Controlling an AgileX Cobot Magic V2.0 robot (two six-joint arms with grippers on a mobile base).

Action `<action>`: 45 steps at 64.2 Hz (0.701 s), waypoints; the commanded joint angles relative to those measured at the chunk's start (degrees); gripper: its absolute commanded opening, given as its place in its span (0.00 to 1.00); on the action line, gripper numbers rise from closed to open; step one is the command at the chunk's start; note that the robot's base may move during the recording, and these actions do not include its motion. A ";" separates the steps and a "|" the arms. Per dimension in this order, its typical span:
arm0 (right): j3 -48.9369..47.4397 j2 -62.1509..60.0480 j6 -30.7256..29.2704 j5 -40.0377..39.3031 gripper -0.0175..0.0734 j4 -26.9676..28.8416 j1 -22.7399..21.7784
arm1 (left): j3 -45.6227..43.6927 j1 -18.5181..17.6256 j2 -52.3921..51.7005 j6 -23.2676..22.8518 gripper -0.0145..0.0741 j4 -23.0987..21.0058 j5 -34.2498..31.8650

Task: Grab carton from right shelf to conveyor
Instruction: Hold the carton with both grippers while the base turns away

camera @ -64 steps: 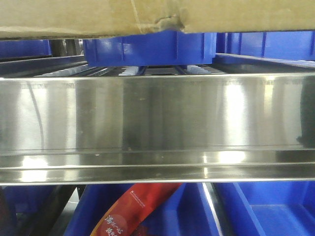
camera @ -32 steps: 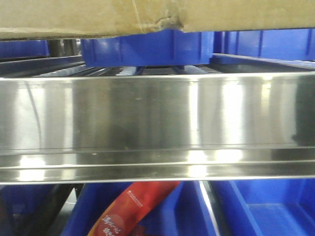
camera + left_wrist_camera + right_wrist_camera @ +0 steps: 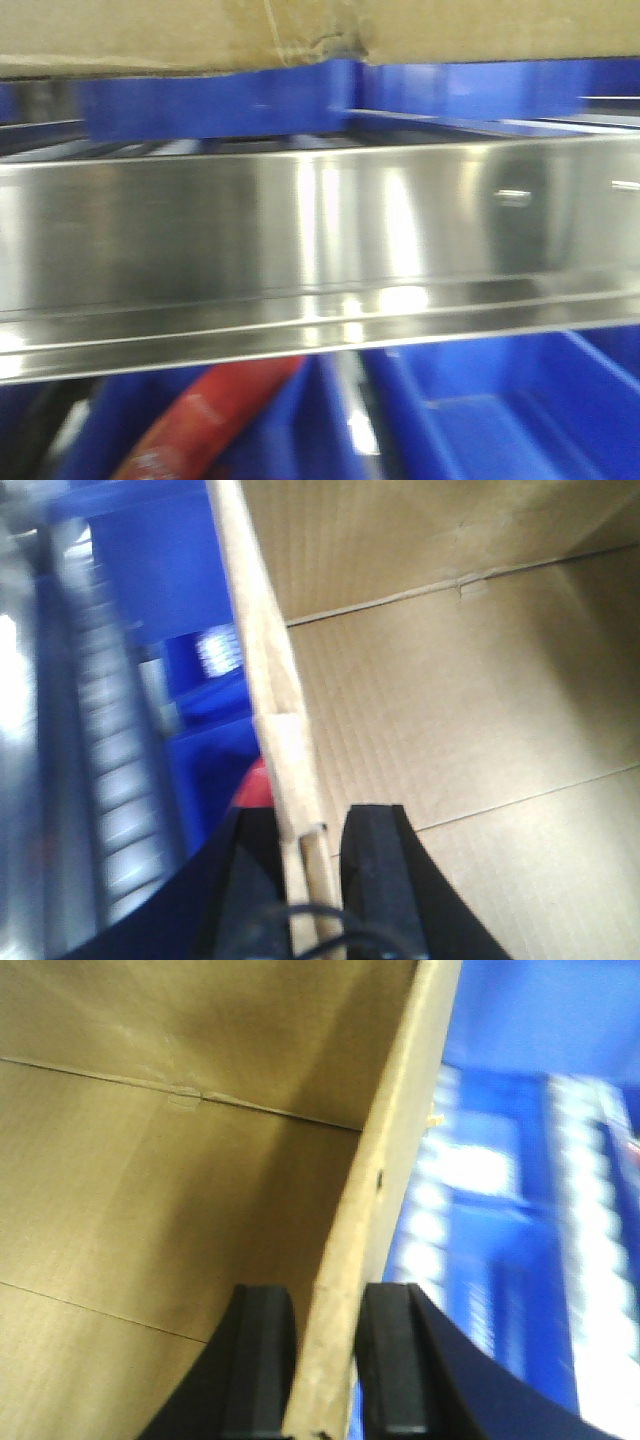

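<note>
Front view, blurred by motion: the lower edge of the carton (image 3: 180,35) spans the top of the picture, with a small torn notch near the middle. It hangs above the right shelf (image 3: 300,240), whose wide brushed steel front rail fills the middle band. Between the carton and the rail, blue bins (image 3: 220,105) sit on the shelf, close under the cardboard. Below the rail is a lower blue bin (image 3: 500,410), showing only its blue inside. To its left, a red packet (image 3: 210,420) leans in another blue compartment.

Left wrist view: the left gripper (image 3: 312,830) is clenched on the carton's side wall, one black finger inside the box and one outside. The carton's inside shows bare corrugated cardboard with fold lines. Outside the wall are a blue bin, a sliver of red, and a roller track (image 3: 110,760), all blurred.

Right wrist view: the right gripper (image 3: 330,1305) is likewise clamped on the opposite carton wall, one finger on each face. Bare cardboard lies inside; blurred blue bins and pale rollers (image 3: 500,1210) lie just beyond.
</note>
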 commanded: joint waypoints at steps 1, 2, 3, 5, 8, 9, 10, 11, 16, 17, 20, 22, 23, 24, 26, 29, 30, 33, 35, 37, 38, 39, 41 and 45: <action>-0.34 -0.69 -0.95 -4.81 0.12 0.96 0.32 | -0.32 -0.76 -0.49 0.50 0.15 -4.11 -2.89; -0.34 -0.69 -0.95 -4.81 0.12 0.96 0.32 | -0.32 -0.76 -0.49 0.50 0.15 -4.11 -2.89; -0.34 -0.69 -0.95 -4.81 0.12 0.96 0.32 | -0.32 -0.76 -0.49 0.50 0.15 -4.11 -2.89; -0.34 -0.69 -0.95 -4.81 0.12 0.96 0.32 | -0.32 -0.76 -0.49 0.50 0.15 -4.11 -2.89; -0.34 -0.69 -0.95 -4.81 0.12 0.96 0.32 | -0.32 -0.76 -0.49 0.50 0.15 -4.11 -2.89; -0.34 -0.69 -0.95 -4.81 0.12 0.96 0.32 | -0.32 -0.76 -0.49 0.50 0.15 -4.11 -2.89; -0.34 -0.69 -0.95 -4.81 0.12 0.96 0.32 | -0.32 -0.76 -0.49 0.50 0.15 -4.11 -2.89; -0.34 -0.69 -0.95 -4.81 0.12 0.96 0.32 | -0.32 -0.76 -0.49 0.50 0.15 -4.11 -2.89; -0.34 -0.69 -0.95 -4.81 0.12 0.96 0.32 | -0.32 -0.76 -0.49 0.50 0.15 -4.11 -2.89; -0.34 -0.69 -0.95 -4.81 0.12 0.96 0.32 | -0.32 -0.76 -0.49 0.50 0.15 -4.11 -2.89; -0.34 -0.69 -0.95 -4.81 0.12 0.96 0.32 | -0.32 -0.76 -0.49 0.50 0.15 -4.11 -2.89; -0.34 -0.69 -0.95 -4.81 0.12 0.96 0.32 | -0.32 -0.76 -0.49 0.50 0.15 -4.11 -2.89; -0.34 -0.69 -0.95 -4.81 0.12 0.96 0.32 | -0.32 -0.76 -0.49 0.50 0.15 -4.11 -2.89; -0.34 -0.69 -0.95 -4.81 0.12 0.96 0.32 | -0.32 -0.76 -0.49 0.50 0.15 -4.11 -2.89; -0.34 -0.69 -0.95 -4.81 0.12 0.96 0.32 | -0.32 -0.76 -0.49 0.50 0.15 -4.11 -2.89; -0.34 -0.69 -0.95 -4.81 0.12 0.96 0.32 | -0.32 -0.76 -0.49 0.50 0.15 -4.11 -2.89; -0.34 -0.69 -0.95 -4.81 0.12 0.96 0.32 | -0.32 -0.76 -0.49 0.50 0.15 -4.11 -2.89; -0.34 -0.69 -0.95 -4.81 0.12 0.96 0.32 | -0.32 -0.76 -0.49 0.50 0.15 -4.11 -2.89; -0.34 -0.69 -0.95 -4.81 0.12 0.96 0.32 | -0.32 -0.76 -0.49 0.50 0.15 -4.11 -2.89; -0.34 -0.69 -0.95 -4.81 0.12 0.96 0.32 | -0.32 -0.76 -0.49 0.50 0.15 -4.11 -2.89; -0.34 -0.69 -0.95 -4.81 0.12 0.96 0.32 | -0.32 -0.76 -0.49 0.50 0.15 -4.11 -2.89; -0.34 -0.69 -0.95 -4.81 0.12 0.96 0.32 | -0.32 -0.76 -0.49 0.50 0.15 -4.11 -2.89; -0.34 -0.69 -0.95 -4.81 0.12 0.96 0.32 | -0.32 -0.76 -0.49 0.50 0.15 -4.11 -2.89; -0.34 -0.69 -0.95 -4.81 0.12 0.96 0.32 | -0.32 -0.76 -0.49 0.50 0.15 -4.11 -2.89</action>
